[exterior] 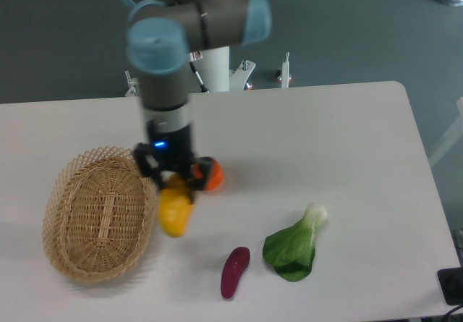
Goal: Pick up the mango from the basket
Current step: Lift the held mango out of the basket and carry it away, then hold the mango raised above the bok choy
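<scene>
A UR5e arm reaches down from the top of the frame over a white table [333, 141], its gripper [173, 181] clamped on the upper end of the mango [174, 210]. The yellow-orange fruit hangs below the fingers, left of centre in the picture, just outside the right rim of the basket [100, 213] and clear of its interior. The mango's lower end hangs well above the tabletop.

The oval wicker basket sits at the lower left, its woven floor bare and its lacy rim close beside the fruit. A small round orange [211, 175] lies just to the right of the gripper, partly hidden behind one finger.

Lower in the frame, near the bottom centre, a purple oblong vegetable [234, 271] lies on the table, well apart from the mango. To its right rests a leafy green bok choy [294, 245], its pale stem end pointing toward the upper right. The arm's base stands at the table's far edge, top centre.
</scene>
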